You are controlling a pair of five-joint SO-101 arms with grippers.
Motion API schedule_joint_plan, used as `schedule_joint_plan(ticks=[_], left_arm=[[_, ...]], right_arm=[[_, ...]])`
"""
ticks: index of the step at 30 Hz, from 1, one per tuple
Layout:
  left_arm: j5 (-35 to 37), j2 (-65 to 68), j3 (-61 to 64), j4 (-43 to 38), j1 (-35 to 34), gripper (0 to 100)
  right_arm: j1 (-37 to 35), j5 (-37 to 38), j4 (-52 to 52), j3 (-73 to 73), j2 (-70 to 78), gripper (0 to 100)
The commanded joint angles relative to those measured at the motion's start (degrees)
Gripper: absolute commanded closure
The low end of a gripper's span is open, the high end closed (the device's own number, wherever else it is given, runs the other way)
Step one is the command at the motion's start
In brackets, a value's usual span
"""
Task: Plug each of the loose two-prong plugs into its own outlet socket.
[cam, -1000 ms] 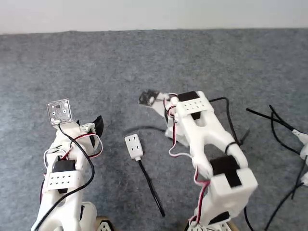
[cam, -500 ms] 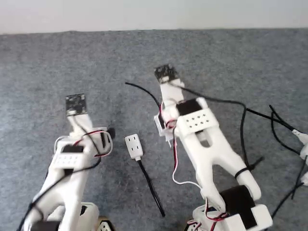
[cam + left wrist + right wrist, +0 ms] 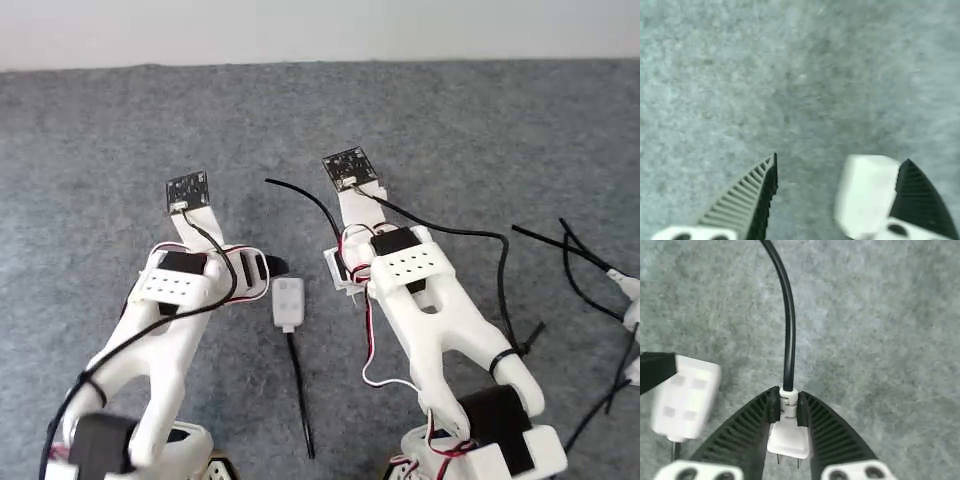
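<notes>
Clamping the white plug (image 3: 787, 437) by its body, the right gripper (image 3: 786, 397) leaves the prongs bare for insertion. The left gripper (image 3: 840, 162), jaws apart, has one finger just beside the outlet socket (image 3: 288, 303), mid-table between the arms, likely to brace it.

Tool (image 3: 788, 396) clamps white plug (image 3: 788, 437); outlet block (image 3: 685, 397) beside.

You have grey carpet (image 3: 480, 120) under everything; beyond the carpet's far edge you see a pale wall strip (image 3: 320, 30) running the whole width.
</notes>
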Motion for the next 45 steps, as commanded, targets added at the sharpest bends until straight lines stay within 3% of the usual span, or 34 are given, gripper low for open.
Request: schedule_joint_plan(ticks=[1,8,14,21,24,28,34,37,45], left_arm=[[1.8,-5.9,1.9,-0.9,4.4,64],[1.8,-5.5,4.3,-4.7,7.0,64],[1.7,6.7,1.0,-5.0,8.0,69],[1.7,16.3,-7.0,1.9,8.6,70],[1.7,16.4,-7.0,2.1,11.3,71],[1.6,16.4,-7.0,1.5,15.8,80],[1.6,16.4,-5.9,-4.0,17.1,92],[1.6,16.4,-6.4,-4.2,18.3,93],[1.6,16.4,-6.9,-5.3,29.4,93]], right_arm=[[1.9,1.1,-1.1,-0.6,-2.9,98.8],[4.3,1.1,-1.1,-0.8,-2.9,98.8],[4.4,1.0,-1.1,-0.8,-2.9,98.8],[4.4,1.0,-1.1,-1.5,-2.9,98.8],[4.4,0.9,-1.1,-1.5,-2.9,98.8],[4.5,0.9,-1.1,-1.6,-2.9,98.8],[7.4,0.9,-1.0,-2.2,-3.2,98.8],[9.6,0.8,-0.9,-2.5,-4.7,98.8],[10.9,0.8,-0.6,-2.5,-6.0,98.8]])
